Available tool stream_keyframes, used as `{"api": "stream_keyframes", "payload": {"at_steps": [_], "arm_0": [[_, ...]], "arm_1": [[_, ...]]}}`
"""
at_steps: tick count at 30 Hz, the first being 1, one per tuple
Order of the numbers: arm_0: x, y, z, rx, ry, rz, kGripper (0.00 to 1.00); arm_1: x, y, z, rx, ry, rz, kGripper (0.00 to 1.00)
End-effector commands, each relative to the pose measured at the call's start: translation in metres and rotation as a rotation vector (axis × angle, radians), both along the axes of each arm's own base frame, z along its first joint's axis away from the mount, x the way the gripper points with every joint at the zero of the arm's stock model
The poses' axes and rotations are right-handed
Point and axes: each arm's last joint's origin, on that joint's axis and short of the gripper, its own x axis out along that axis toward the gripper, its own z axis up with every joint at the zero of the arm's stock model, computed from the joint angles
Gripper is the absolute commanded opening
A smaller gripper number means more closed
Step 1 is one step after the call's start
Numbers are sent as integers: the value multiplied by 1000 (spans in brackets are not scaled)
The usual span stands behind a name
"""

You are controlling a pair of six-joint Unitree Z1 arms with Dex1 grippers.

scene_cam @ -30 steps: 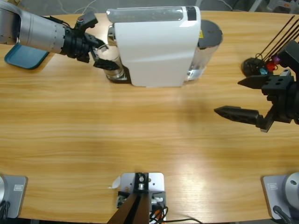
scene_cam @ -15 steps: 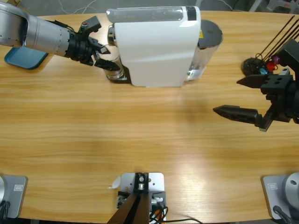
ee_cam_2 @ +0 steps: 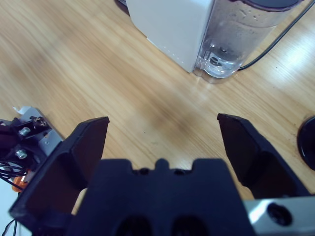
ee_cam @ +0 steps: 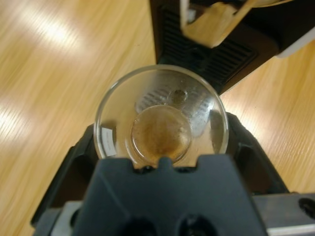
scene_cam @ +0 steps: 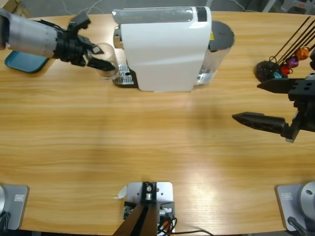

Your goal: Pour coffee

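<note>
Wooden table [scene_cam: 147, 142] with a light grain filled the high view, sheen running across its middle. A white coffee machine [scene_cam: 165, 46] stood at the far edge, its clear water tank [ee_cam_2: 241, 37] at one end with a black cable trailing off, its black drip tray [scene_cam: 125, 77] at the other. A blue tray [scene_cam: 24, 60] lay at the far left corner, and a black capsule stand [scene_cam: 269, 70] with coloured capsules stood far right. The left fingers [scene_cam: 101, 59] gripped a clear glass [ee_cam: 161, 118] just beside the drip tray, the coffee [ee_cam: 160, 134] shallow in its bottom. The right fingers [scene_cam: 270, 103] were spread wide over bare wood, holding nothing
</note>
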Motion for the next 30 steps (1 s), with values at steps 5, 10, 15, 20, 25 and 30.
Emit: {"api": "stream_keyframes", "payload": {"at_steps": [5, 10, 15, 20, 25, 30], "arm_0": [[-4, 97, 42, 37, -102, 469, 0], [16, 134, 37, 76, -91, 674, 0], [55, 171, 18, 74, -36, 836, 0], [94, 190, -1, 71, -14, 881, 0], [112, 194, -27, 81, 38, 898, 0], [118, 195, -38, 88, 59, 901, 0]], "arm_1": [[-11, -11, -8, -21, -7, 21, 1000], [-10, -9, -10, -31, 1, 22, 1000], [-9, -8, -11, -38, 2, 27, 1000], [-7, -7, -12, -45, 8, 26, 1000], [-4, -4, -14, -63, 16, 19, 1000], [-3, -3, -13, -66, 15, 14, 1000]]}}
